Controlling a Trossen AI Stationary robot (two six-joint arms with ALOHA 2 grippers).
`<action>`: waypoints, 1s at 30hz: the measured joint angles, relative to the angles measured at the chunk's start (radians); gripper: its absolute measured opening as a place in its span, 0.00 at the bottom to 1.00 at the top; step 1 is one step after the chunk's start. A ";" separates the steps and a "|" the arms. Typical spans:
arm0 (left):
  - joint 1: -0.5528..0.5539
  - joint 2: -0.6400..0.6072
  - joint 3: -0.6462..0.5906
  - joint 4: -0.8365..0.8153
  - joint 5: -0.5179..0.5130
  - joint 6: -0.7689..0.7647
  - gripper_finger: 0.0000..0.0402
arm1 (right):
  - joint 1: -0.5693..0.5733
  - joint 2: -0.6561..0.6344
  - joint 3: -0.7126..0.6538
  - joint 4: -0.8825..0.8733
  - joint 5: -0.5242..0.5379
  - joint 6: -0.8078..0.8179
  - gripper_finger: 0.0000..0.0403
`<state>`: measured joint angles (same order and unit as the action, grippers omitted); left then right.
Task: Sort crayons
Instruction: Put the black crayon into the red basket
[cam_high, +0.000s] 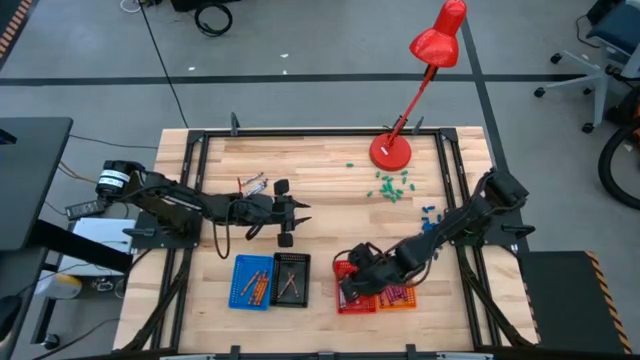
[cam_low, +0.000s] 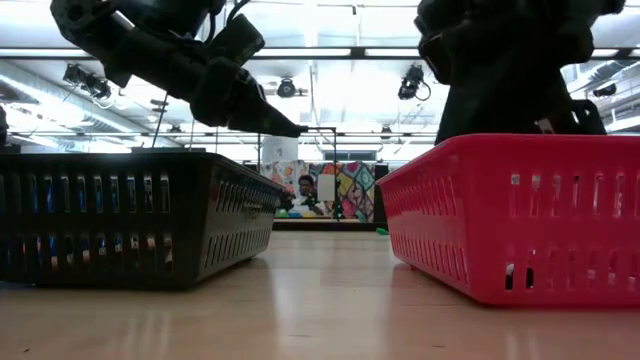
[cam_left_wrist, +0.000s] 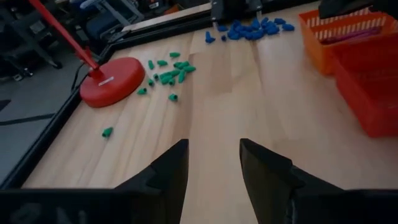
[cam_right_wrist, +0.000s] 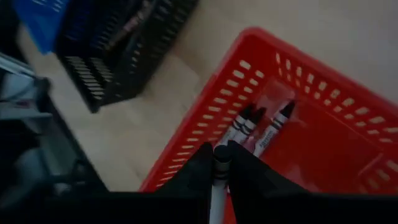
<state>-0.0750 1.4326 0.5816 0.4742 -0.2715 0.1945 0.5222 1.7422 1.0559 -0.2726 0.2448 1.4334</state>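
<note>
Right tool (cam_right_wrist: 219, 163) clamped on crayon (cam_right_wrist: 219, 167) over red basket (cam_right_wrist: 323, 155), left tool (cam_left_wrist: 212, 163) open above wood table (cam_left_wrist: 249, 106)

crayons (cam_right_wrist: 261, 127) in basket (cam_right_wrist: 348, 143), lamp (cam_high: 391, 151) behind

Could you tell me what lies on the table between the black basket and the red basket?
Nothing: in the low view, only bare tabletop separates the black basket from the red basket.
</note>
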 joint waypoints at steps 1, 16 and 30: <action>0.001 0.000 0.000 -0.001 0.001 -0.001 0.39 | -0.001 0.014 0.026 -0.041 -0.008 0.003 0.11; -0.001 0.000 0.000 -0.023 0.002 -0.010 0.39 | -0.024 0.103 0.153 -0.229 -0.094 -0.048 0.22; 0.017 -0.024 0.003 -0.210 -0.019 -0.064 0.39 | -0.048 -0.011 0.152 -0.287 0.155 -0.343 0.23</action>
<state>-0.0578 1.4086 0.5848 0.2644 -0.2910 0.1304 0.4738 1.7316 1.2079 -0.5596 0.3996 1.0903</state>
